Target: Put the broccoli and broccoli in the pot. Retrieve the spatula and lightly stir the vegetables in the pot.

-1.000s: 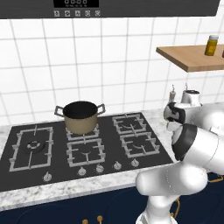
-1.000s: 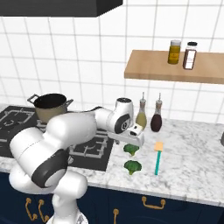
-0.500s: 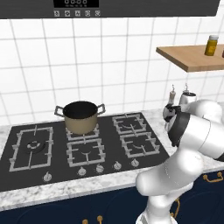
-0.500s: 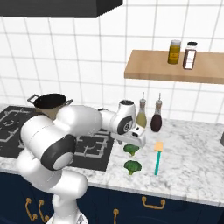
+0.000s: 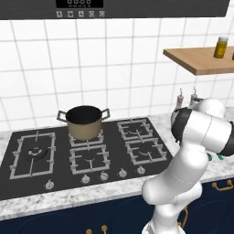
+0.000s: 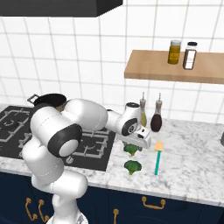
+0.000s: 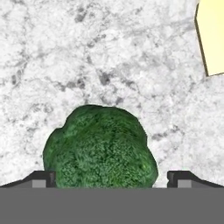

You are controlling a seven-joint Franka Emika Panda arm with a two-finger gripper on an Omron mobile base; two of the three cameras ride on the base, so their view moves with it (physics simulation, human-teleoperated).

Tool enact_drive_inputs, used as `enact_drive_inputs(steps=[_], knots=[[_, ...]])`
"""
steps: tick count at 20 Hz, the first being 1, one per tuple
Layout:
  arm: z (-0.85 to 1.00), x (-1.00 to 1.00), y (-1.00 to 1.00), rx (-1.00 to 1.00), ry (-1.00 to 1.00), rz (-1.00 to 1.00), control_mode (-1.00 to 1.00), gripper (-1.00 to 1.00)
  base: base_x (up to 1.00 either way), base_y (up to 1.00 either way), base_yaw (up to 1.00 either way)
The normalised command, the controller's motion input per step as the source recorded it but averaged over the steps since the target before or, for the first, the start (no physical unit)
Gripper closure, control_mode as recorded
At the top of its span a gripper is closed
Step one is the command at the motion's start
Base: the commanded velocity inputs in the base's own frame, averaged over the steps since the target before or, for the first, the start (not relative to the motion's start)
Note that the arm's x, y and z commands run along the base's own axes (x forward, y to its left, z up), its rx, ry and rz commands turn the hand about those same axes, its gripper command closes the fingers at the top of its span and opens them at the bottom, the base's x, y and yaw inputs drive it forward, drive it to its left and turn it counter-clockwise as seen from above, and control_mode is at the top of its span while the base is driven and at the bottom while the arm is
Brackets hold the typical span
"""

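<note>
Green, lumpy broccoli (image 7: 100, 146) lies on the marble bench (image 7: 109, 57) right of the hob, directly under the hand (image 6: 139, 141), whose tips stand spread either side of it, not yet touching. A second floret (image 6: 132, 166) sits just nearer the bench edge. Judged light, firm, irregular: grip across the crown's widest part. Pot (image 5: 84, 121) stands well apart.

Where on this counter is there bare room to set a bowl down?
Bare marble lies right of the spatula, toward the counter's right end, and in front of the stove along the front edge. It is crowded between stove and spatula: two broccoli florets, the gripper over one, two bottles behind.
</note>
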Motion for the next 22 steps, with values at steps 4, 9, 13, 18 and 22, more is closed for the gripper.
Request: enact_drive_inputs(steps=[4,9,13,18,22], knots=[[-0.11,0.0,0.01,0.0,0.0,0.0,-1.0,-1.0,0.0,0.0,0.0],[-0.06,0.0,0.1,0.01,0.0,0.0,-1.0,-1.0,0.0,0.0,0.0],[-0.17,0.0,0.29,0.02,0.0,0.0,-1.0,-1.0,0.0,0.0,0.0],[-0.22,0.0,0.22,0.03,0.0,0.0,-1.0,-1.0,0.0,0.0,0.0],[-0.34,-0.1,0.0,0.02,-0.03,0.0,-1.0,-1.0,0.0,0.0,0.0]])
